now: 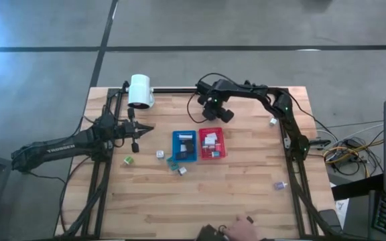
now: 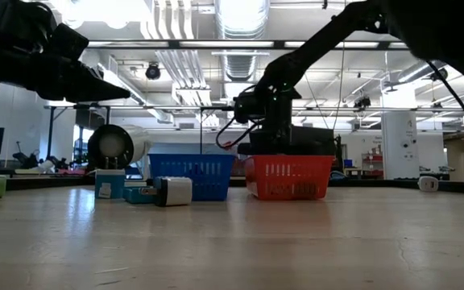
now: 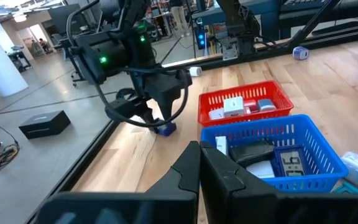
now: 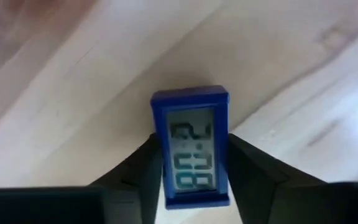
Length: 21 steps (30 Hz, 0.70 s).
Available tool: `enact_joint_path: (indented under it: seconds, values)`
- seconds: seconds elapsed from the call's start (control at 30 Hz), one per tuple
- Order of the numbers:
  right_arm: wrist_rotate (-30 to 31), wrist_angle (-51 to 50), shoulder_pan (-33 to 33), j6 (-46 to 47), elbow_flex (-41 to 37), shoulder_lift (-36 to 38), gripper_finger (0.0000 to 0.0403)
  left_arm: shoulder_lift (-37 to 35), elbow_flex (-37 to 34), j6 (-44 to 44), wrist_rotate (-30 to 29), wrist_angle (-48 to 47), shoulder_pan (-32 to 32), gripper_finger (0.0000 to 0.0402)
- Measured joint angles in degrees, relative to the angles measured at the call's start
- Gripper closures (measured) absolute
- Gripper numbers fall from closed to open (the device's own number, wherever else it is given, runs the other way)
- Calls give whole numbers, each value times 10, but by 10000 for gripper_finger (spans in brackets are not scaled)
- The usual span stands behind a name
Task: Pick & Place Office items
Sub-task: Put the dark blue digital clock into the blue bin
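A small blue digital clock (image 4: 191,146) lies display up on the wooden table, just beyond the red tray (image 1: 221,152). My right gripper (image 4: 191,180) stands over it pointing down, one finger on each long side. In the left wrist view the clock (image 3: 165,129) shows under that gripper (image 3: 160,115). My left gripper (image 3: 199,168) hovers shut at the table's left (image 1: 137,136), holding nothing. The blue tray (image 1: 174,155) and the red tray hold several items. Loose items lie around them: a green one (image 1: 129,161), a white one (image 1: 160,154), a teal one (image 1: 174,164). My right gripper pinches the clock by its two long sides (image 4: 158,155) between its two fingers (image 4: 135,174), near one short end. The fingers come from above, pointing down, and lie across the clock. The clock lies flat with its display up; its back seems to rest on the wood.
A white cylindrical lamp head (image 1: 140,90) stands at the far left edge. More small items lie at the right (image 1: 273,121) and near right (image 1: 279,185). A person's hand (image 1: 236,231) shows at the near edge. Bare wood stretches across the near half.
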<state>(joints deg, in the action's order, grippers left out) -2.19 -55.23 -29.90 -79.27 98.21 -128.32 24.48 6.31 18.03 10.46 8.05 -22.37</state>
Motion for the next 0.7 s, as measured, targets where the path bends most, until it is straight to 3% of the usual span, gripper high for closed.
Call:
enact_joint_path:
  seconds: [0.1,0.37,0.7]
  values:
    - [-7,7,-8,63,3,1,278,0,0,-4,0,1,0,390]
    - [-73,4,-61,189,0,24,279,0,0,-27,0,9,0,390]
    - [-217,42,-89,310,-39,158,279,0,0,-44,0,11,0,390]
